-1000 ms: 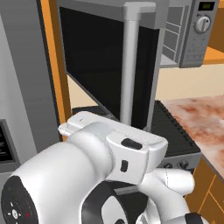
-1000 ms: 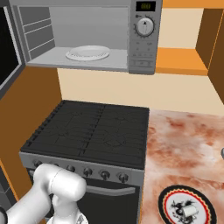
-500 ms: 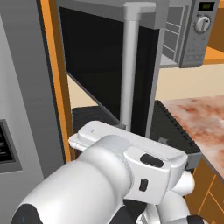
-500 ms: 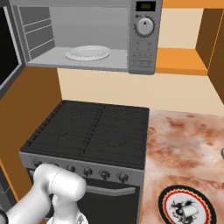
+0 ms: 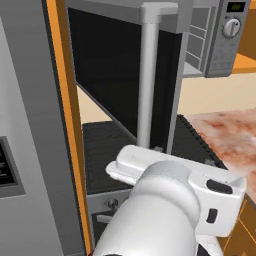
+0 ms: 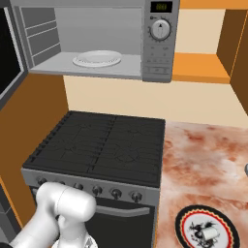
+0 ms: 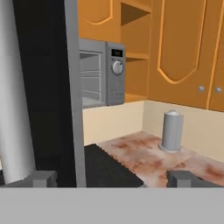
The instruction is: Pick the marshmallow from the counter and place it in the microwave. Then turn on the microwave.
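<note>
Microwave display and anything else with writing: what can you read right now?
Microwave display: lit digits, too blurred to read.
Dial ring and the buttons below it: marks too small to read.
Plate on the counter: a dark drawing, no legible words.
Stove knobs: no readable labels.

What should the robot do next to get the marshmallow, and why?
Probably swing the hand right and down toward the marshmallow on the patterned plate. The microwave door already stands open, the jaws are open and empty, and the gripper points past the stovetop.
</note>
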